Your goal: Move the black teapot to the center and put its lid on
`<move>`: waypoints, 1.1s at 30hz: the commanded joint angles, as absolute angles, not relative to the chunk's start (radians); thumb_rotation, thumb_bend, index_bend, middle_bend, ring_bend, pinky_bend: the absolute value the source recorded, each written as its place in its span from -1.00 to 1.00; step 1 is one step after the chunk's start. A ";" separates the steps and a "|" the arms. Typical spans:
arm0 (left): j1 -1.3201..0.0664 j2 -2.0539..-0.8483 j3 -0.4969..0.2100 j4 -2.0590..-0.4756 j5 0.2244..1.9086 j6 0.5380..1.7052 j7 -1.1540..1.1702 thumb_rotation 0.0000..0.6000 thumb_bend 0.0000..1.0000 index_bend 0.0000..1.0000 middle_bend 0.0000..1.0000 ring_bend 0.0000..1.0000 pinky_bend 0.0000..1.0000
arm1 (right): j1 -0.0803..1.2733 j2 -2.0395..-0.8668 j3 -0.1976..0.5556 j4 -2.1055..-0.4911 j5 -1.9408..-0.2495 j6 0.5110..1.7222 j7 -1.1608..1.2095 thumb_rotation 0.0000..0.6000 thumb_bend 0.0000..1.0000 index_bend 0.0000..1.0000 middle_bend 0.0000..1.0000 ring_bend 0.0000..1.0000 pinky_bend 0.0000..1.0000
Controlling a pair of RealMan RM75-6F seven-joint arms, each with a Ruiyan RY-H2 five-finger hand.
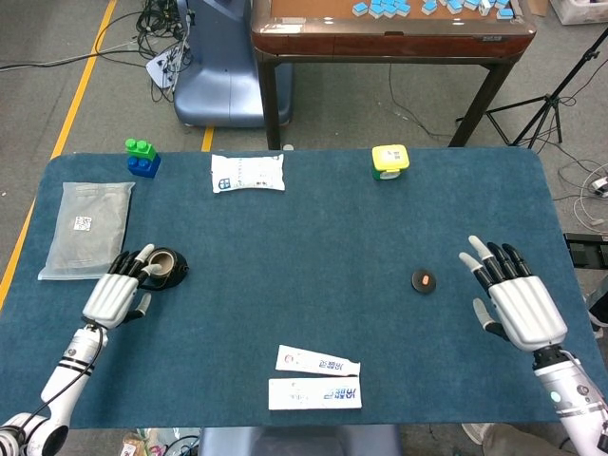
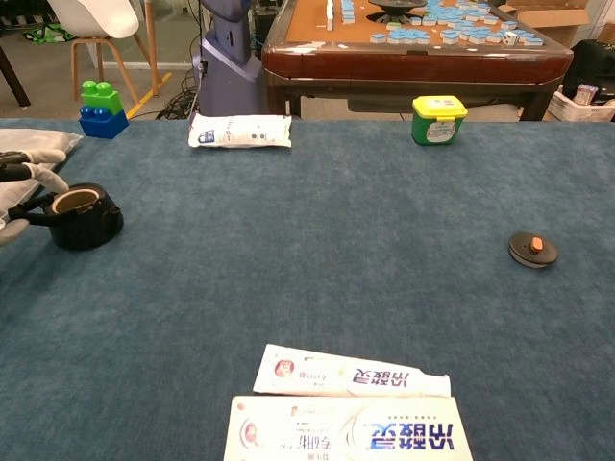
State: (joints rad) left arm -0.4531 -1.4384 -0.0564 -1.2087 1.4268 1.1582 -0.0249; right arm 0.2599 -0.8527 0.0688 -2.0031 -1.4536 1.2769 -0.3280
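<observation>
Black teapot (image 1: 163,268) lidless beside left hand (image 1: 120,290) — grip unclear — right hand (image 1: 513,294) spread, empty.

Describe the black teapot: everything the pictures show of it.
The black teapot is small, squat and round, matte black like cast iron or dark ceramic. It stands upright on the blue table cover near the left edge, lidless, its open mouth showing a tan inner rim. A dark handle juts from its left side toward the left hand, whose fingers reach that side; whether they grip it cannot be told. Its lid, black with an orange knob, lies far off to the right.
</observation>
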 commanded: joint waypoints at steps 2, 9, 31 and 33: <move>-0.448 -1.476 -0.053 -1.158 1.448 1.185 -0.031 1.00 0.00 -0.58 -1.00 -1.00 -1.00 | 0.254 -0.847 0.065 -2.008 -1.460 1.283 -0.326 1.00 0.03 -0.77 -1.00 -1.00 -1.00; -0.440 -1.488 -0.048 -1.135 1.452 1.190 -0.038 1.00 0.00 -0.58 -1.00 -1.00 -1.00 | 0.248 -0.843 0.060 -2.011 -1.466 1.288 -0.324 1.00 0.03 -0.77 -1.00 -1.00 -1.00; -0.416 -1.539 -0.044 -1.071 1.463 1.222 -0.040 1.00 0.02 -0.54 -1.00 -1.00 -1.00 | 0.229 -0.837 0.043 -2.004 -1.500 1.300 -0.300 1.00 0.03 -0.77 -1.00 -1.00 -1.00; -0.415 -1.547 -0.045 -1.060 1.465 1.226 -0.043 1.00 0.02 -0.53 -1.00 -1.00 -1.00 | 0.229 -0.837 0.042 -2.004 -1.499 1.298 -0.299 1.00 0.03 -0.77 -1.00 -1.00 -1.00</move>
